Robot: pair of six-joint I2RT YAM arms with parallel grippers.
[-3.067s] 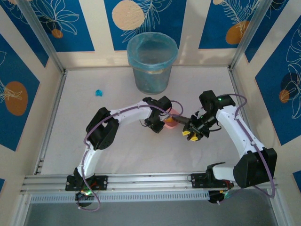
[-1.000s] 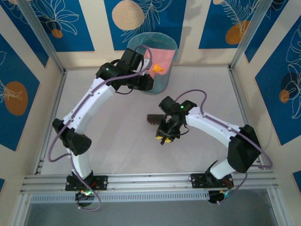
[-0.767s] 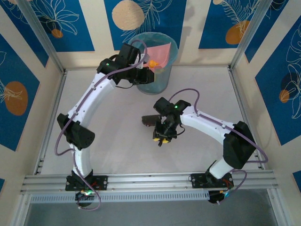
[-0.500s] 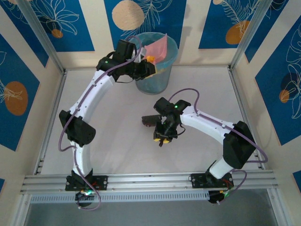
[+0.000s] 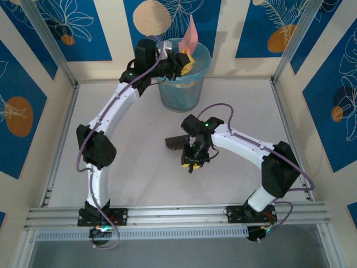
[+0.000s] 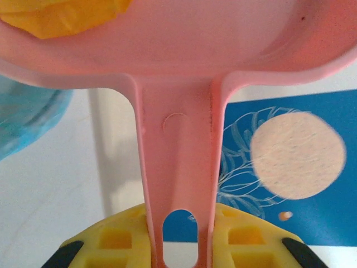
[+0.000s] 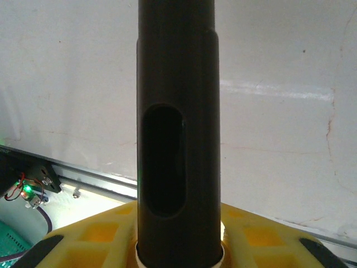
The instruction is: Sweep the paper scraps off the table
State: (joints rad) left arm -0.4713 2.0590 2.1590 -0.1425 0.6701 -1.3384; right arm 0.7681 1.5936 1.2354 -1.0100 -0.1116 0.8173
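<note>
Paper scraps (image 6: pixel 56 14): one crumpled orange wad sits in the pink dustpan (image 6: pixel 223 33), upper left of the left wrist view. Left claw (image 5: pixel 183 60) squeezes its handle above the blue bin (image 5: pixel 181 89). Right claw (image 5: pixel 191 162) squeezes a dark handle (image 7: pixel 177 111) over the white table (image 5: pixel 128 162).

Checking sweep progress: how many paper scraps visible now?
1: an orange scrap in the pink dustpan, tipped up over the bin. More may be hidden under the left arm or inside the bin.
</note>
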